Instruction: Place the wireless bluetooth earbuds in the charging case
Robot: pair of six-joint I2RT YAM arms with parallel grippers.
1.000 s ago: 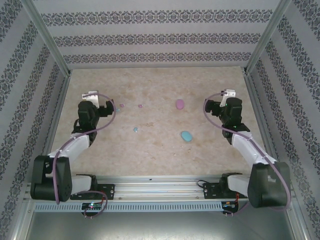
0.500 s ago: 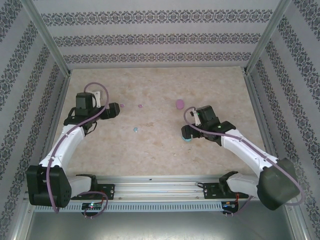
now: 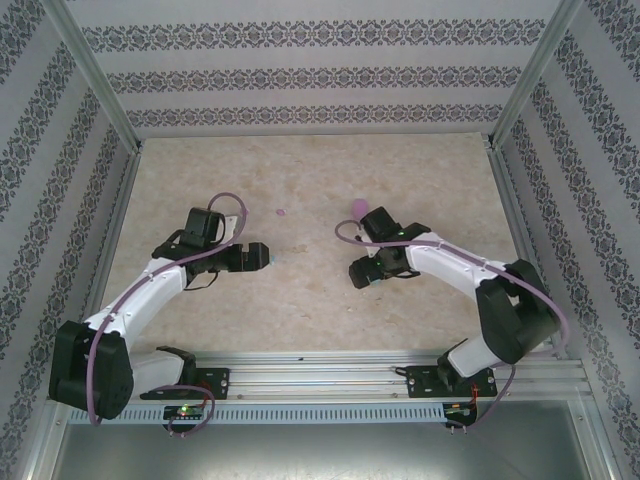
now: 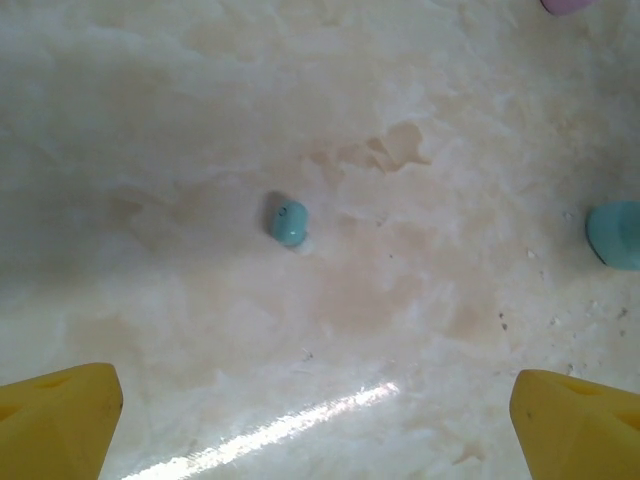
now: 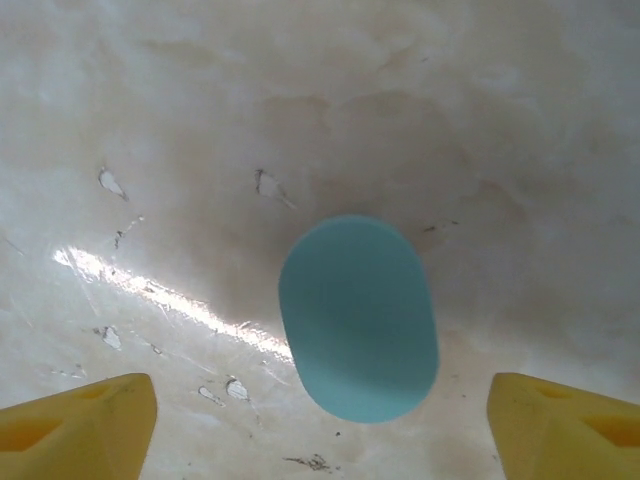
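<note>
Reach step — left end effector (image 4: 318,420) spread above the blue earbud (image 4: 290,222), right end effector (image 5: 320,425) spread astride the blue case (image 5: 358,318), mid-frame; next, probably: lower, pinch.

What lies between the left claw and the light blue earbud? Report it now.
Bare tabletop: in the left wrist view, nothing lies between the open left claw and the light blue earbud ahead of it.

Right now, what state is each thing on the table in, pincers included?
light blue earbud, loose on the table, outside any case.
blue case, closed, lying flat, not gripped.
pink earbud, loose on the table.
pink case, partly behind the right arm, lid unclear.
left pincer, open, above the light blue earbud.
right pincer, open, astride the blue case, not touching.
</note>
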